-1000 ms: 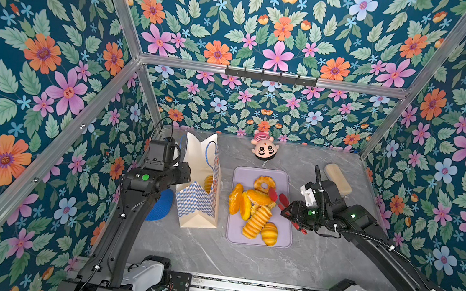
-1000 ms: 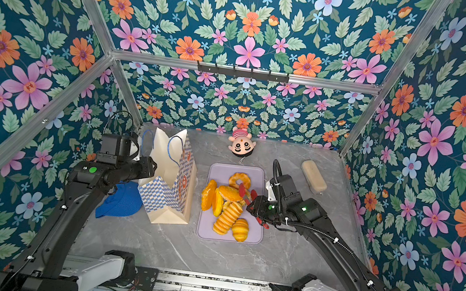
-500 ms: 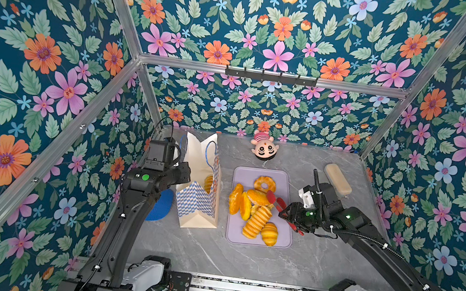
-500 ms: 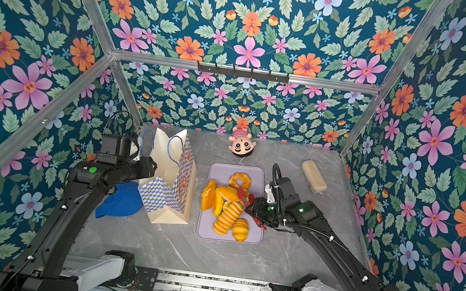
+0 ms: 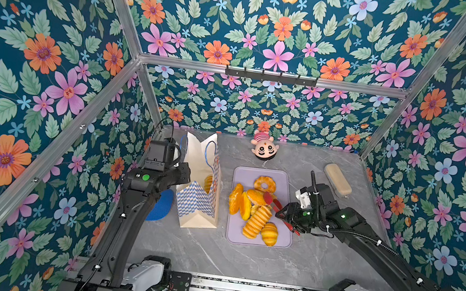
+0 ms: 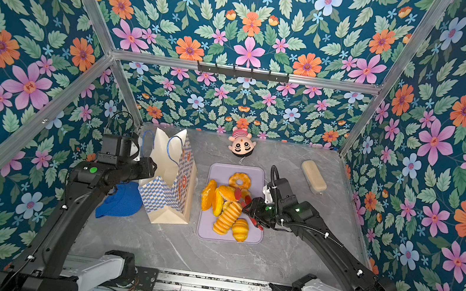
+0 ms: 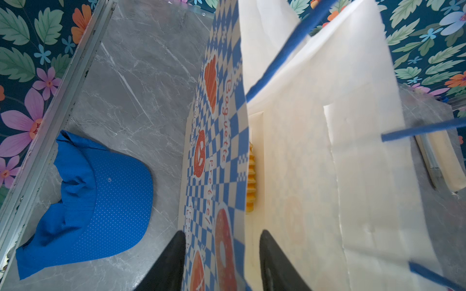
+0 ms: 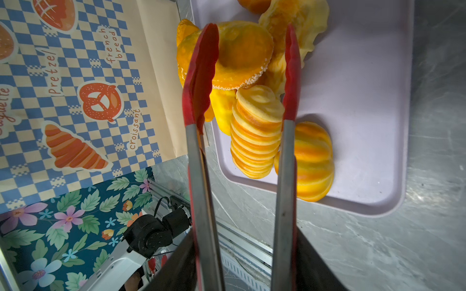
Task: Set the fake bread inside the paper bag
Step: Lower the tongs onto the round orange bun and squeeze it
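Glossy golden-orange fake bread (image 5: 257,217) heaped on a lilac plastic tray (image 5: 280,239) just beside the tall cream paper bag (image 5: 197,203) with blue checks.
One ridged loaf (image 7: 251,176) lies inside the bag. The left end effector (image 7: 222,233) is spread astride the bag's checkered wall; the right end effector (image 5: 286,215) pinches red-tipped metal tongs (image 8: 199,75), tips apart over the heap.

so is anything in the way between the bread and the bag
Nothing visible does. Only a strip of bare table lies between the tray of bread and the bag, whose mouth stands open.
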Robot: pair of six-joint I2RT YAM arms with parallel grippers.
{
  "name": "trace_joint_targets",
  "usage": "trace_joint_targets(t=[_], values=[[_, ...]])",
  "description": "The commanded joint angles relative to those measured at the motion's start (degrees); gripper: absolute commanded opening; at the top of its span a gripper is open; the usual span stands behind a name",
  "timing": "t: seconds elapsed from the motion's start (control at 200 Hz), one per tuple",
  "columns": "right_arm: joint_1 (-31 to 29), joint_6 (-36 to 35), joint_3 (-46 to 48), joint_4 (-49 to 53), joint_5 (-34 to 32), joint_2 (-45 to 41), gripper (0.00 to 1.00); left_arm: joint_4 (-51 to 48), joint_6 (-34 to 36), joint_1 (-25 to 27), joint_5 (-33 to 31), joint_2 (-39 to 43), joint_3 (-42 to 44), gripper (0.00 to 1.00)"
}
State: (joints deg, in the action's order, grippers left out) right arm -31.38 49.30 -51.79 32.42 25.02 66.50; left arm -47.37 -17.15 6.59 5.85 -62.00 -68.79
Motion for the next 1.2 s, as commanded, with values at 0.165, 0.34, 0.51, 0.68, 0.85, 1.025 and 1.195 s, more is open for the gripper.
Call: trace_joint_targets(t=[0.165, 0.34, 0.51, 0.68, 0.85, 1.025, 1.195], values=[[-0.05, 2.51, 0.55, -6.04, 2.49, 1.43, 0.54, -0.09, 0.72, -0.09, -0.40, 0.12, 0.24, 0.50], [0.06, 2.87, 0.19, -6.93, 2.47, 1.57, 0.52, -0.09, 0.75, -0.09, -0.49, 0.13, 0.39, 0.50], [0.49, 3.05, -0.03, -7.42, 2.69, 1.96, 0.43, -0.17, 0.73, -0.09, -0.55, 0.14, 0.33, 0.50], [1.42, 2.58, -0.14, -6.36, 2.07, 1.03, 0.37, -0.26, 0.72, -0.09, -0.75, 0.17, 0.24, 0.50], [2.68, 1.92, -0.32, -4.70, 1.53, -0.65, 0.34, -0.35, 0.76, -0.09, -0.81, 0.08, 0.06, 0.50], [4.13, 1.15, -0.68, -3.12, 1.44, -2.07, 0.32, -0.59, 0.85, -0.09, -0.97, 0.11, -0.55, 0.51], [5.29, 0.07, -2.23, -1.11, 1.28, -3.21, 0.32, -0.79, 0.81, -0.09, -1.19, 0.08, -1.27, 0.58]])
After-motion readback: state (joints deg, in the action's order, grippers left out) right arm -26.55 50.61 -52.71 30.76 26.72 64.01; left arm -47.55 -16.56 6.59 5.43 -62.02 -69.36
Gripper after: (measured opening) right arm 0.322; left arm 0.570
